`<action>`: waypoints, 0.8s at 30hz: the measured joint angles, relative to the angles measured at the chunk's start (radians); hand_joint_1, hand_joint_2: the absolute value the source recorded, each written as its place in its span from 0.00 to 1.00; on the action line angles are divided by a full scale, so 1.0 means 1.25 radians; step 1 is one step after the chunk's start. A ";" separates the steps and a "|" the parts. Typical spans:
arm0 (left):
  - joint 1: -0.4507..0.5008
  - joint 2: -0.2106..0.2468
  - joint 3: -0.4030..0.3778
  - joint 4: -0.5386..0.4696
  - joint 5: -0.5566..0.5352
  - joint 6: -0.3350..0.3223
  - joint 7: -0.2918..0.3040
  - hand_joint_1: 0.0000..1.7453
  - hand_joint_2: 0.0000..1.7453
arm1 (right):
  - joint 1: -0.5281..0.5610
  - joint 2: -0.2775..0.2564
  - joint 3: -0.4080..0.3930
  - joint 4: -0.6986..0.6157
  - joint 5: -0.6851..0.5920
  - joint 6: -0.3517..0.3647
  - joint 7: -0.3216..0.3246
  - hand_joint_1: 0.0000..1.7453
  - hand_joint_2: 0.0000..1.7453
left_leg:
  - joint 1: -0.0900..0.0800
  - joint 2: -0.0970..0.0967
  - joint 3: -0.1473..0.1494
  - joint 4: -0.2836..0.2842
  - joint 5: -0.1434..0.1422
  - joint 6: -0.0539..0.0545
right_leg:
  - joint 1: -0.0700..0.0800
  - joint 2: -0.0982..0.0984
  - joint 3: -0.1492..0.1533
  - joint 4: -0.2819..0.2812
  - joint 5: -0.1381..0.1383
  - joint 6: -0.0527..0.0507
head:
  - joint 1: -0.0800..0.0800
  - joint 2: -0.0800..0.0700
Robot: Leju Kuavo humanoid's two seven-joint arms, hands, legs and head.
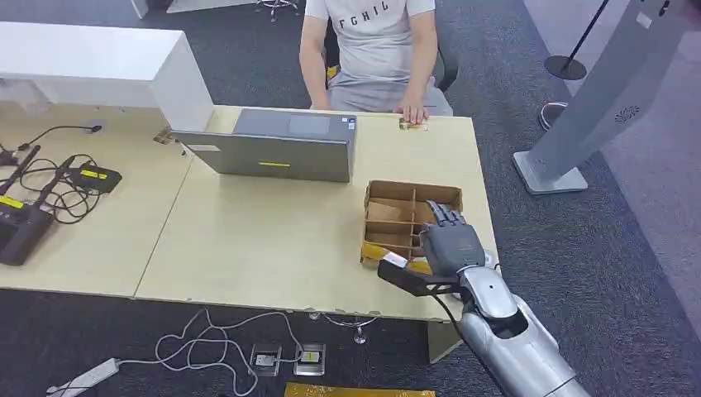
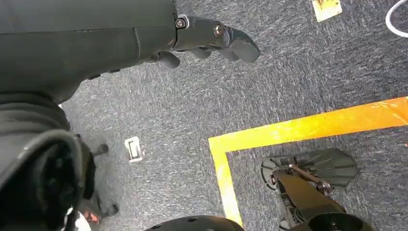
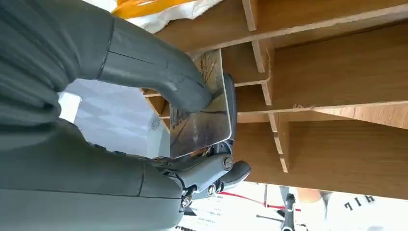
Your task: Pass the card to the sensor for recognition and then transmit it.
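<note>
Divided box (image 1: 397, 217) on surface (image 1: 273, 240), near right front corner. Right hand (image 1: 450, 244) over box, card (image 3: 202, 120) pinched between thumb and fingers (image 3: 226, 171). Laptop (image 1: 277, 145) left of and behind box. Person (image 1: 372, 50) seated behind surface. Cables (image 1: 50, 186) far left. Left hand (image 2: 211, 41) above floor.

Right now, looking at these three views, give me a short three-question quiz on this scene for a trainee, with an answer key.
1. True or false: the right hand holds a card over the divided cardboard box.
2. Multiple choice: the left hand is A) resting on the laptop, B) hanging over the grey carpet, holding nothing, C) inside the box.
3. Fill the blank: the person's hand rests on the table's ____ edge, as seen from the robot.

Key: 1 true; 2 B; 3 far.
</note>
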 joint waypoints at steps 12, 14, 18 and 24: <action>0.000 0.000 0.001 0.000 0.001 0.000 -0.004 0.00 0.00 | -0.005 0.000 0.000 0.022 0.007 -0.016 -0.013 1.00 1.00 | 0.000 0.000 0.000 0.000 0.000 0.000 | 0.000 0.000 0.000 0.000 0.000 0.000 | 0.000 0.000; 0.000 0.000 0.001 0.000 0.001 0.000 -0.005 0.00 0.00 | -0.008 0.000 0.000 0.029 0.007 -0.022 -0.017 1.00 1.00 | 0.000 0.000 0.000 0.000 0.000 0.000 | 0.000 0.000 0.000 0.000 0.000 0.000 | 0.000 0.000; 0.000 0.000 0.001 0.000 0.001 0.001 -0.005 0.00 0.00 | -0.013 0.000 0.000 0.043 0.006 -0.055 -0.027 1.00 1.00 | 0.000 0.000 0.000 0.000 0.000 0.000 | 0.000 0.000 0.000 0.000 0.000 0.000 | 0.000 0.000; 0.000 0.000 0.001 0.000 -0.002 0.001 -0.008 0.00 0.00 | -0.060 -0.003 -0.024 0.046 0.023 -0.139 -0.057 1.00 1.00 | 0.000 0.001 0.001 0.000 0.000 0.000 | 0.000 0.001 0.000 0.000 0.000 0.000 | 0.000 0.000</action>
